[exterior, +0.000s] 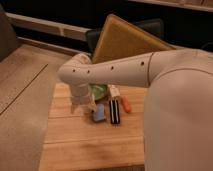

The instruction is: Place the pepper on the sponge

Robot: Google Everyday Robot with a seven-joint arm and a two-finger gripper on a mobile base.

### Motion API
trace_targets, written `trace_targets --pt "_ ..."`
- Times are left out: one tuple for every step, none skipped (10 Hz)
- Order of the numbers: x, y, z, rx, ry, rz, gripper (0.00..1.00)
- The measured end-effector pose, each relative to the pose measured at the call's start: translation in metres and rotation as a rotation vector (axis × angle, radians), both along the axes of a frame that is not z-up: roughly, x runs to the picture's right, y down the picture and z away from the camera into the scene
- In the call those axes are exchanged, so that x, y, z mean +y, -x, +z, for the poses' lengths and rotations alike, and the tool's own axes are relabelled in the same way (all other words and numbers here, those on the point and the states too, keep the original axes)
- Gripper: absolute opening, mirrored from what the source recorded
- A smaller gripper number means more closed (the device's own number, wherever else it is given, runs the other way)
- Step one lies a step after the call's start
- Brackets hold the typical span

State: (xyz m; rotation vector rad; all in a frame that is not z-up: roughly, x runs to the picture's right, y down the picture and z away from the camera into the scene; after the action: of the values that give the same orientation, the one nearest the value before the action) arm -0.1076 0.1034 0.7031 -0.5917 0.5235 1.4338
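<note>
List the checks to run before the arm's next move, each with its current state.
1. Small orange-red pepper in view on the wooden table: ok.
2. Light-blue rectangular sponge's top bare: ok.
3. Pincer at the pepper: not ok; it hangs left of the sponge.
4. Pepper held: not ok; it lies apart from the pincer.
5. Straight path from pepper to sponge: not ok; black striped rectangular block lies between.
</note>
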Motion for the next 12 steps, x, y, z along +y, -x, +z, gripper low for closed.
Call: trace_targets --pt "0.0 0.0 0.0 0.0 0.0 0.0 0.65" --pt "0.0 0.0 0.0 0.0 0.0 0.0 0.65" --pt "0.0 0.0 0.0 0.0 0.0 0.0 0.65" --pt "0.0 0.0 0.0 0.0 0.0 0.0 0.65" --pt "-0.001 0.0 0.0 0.0 -0.002 -0.001 0.65" --pt "-0.005 -0.002 0.001 -0.002 -0.02 -0.001 0.65" --pt "-0.021 -0.009 0.006 -0.014 -0.073 -0.003 0.65" --pt "-0.047 -0.025 0.011 -0.033 -0.156 -0.002 0.65" --pt "-0.068 -0.038 0.012 -0.051 -0.222 0.007 0.65" --pt "-0.103 -0.066 0.01 -0.076 -0.336 0.036 0.65" --pt "-0.124 -0.083 0.007 -0.088 -0.405 0.048 0.65" --pt "-0.131 -0.088 0.005 -0.095 -0.429 0.05 0.65"
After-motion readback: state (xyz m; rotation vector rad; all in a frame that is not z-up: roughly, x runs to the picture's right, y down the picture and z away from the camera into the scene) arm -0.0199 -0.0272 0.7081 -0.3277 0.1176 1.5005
